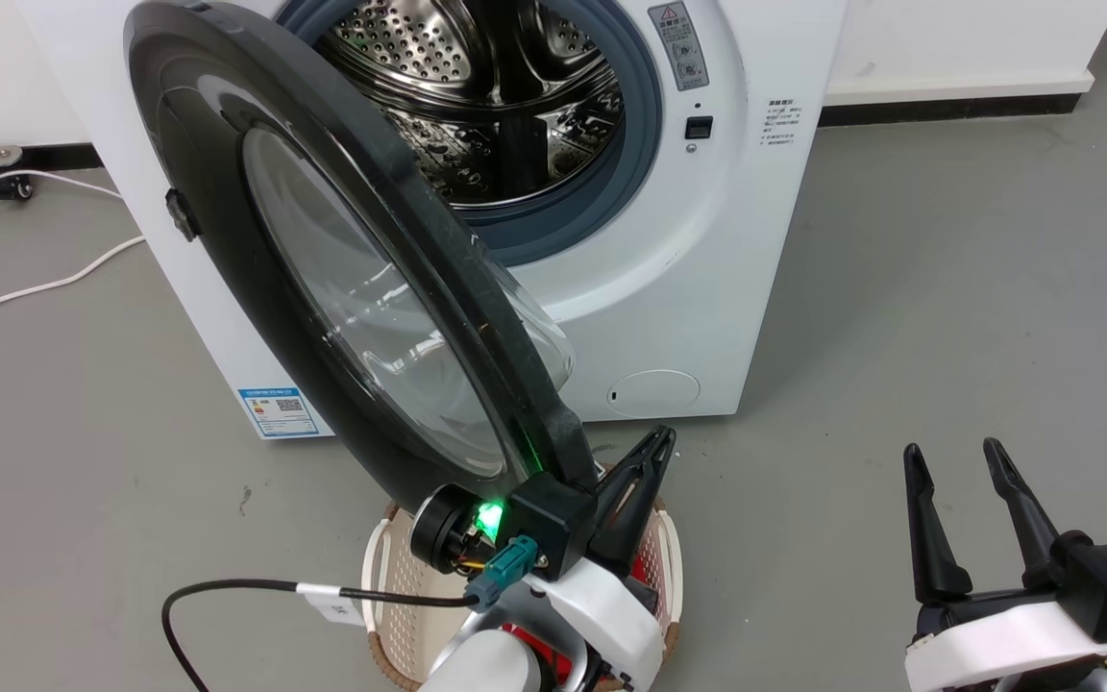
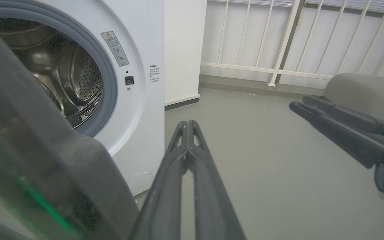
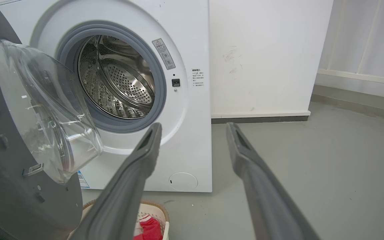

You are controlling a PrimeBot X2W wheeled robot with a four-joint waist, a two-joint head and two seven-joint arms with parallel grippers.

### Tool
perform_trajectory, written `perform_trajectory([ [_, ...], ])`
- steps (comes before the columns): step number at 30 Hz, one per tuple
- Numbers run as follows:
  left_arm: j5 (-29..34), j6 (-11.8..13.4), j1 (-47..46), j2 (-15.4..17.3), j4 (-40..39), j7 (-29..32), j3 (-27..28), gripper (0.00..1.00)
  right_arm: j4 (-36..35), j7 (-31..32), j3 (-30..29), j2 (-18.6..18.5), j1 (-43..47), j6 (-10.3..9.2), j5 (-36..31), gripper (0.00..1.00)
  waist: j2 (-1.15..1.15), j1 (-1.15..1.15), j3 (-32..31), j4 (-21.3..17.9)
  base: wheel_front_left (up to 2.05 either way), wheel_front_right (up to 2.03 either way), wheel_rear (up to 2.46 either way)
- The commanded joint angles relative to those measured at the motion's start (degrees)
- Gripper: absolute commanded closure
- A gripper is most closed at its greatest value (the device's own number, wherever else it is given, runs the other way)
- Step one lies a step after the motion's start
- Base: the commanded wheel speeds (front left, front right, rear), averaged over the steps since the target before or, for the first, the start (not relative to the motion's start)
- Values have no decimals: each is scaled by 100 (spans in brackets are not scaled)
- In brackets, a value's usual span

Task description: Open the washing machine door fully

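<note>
Glossy-black washing machine door [image 1: 361, 308] hung half open; the clenched, empty left claw [image 1: 659, 444], lower centre beside its rim, looked to need a steady leftward push.

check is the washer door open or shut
Open: the washing machine door stands swung away from the washing machine, its steel drum exposed.

**Left gripper** [image 1: 659, 444] — two long, tapering matt-black fingers [image 1: 632, 485] with triangular cut-outs near the tips, set on a black block [image 1: 553, 519] and a glossy white wrist shell [image 1: 602, 601].

**Green light** [image 1: 488, 519] — set in a round black barrel [image 1: 436, 531]. Just below the light is a teal connector [image 1: 512, 560], from which runs a black cable [image 1: 227, 584] bearing a white tag [image 1: 332, 604].

**Right gripper** [image 1: 953, 450] — same build.
</note>
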Motion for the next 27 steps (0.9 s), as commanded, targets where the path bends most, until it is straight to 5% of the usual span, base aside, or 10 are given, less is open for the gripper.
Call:
perform_trajectory([
  [1, -61, 74, -121, -4, 125, -81, -29, 100, 29, -16, 15, 12, -104, -4, -32, 0, 0, 0, 13, -17, 0, 0, 0],
  [15, -259, 502, -205, 67, 704, -348, 106, 100, 98, -30, 74, 13, -95, -4, 79, 0, 0, 0, 30, -50, 0, 0, 0],
  [27, -268, 973, 483, 482, 52, -436, 334, 100, 139, 22, 83, 13, 6, -4, 89, 0, 0, 0, -107, -8, 0, 0, 0],
])
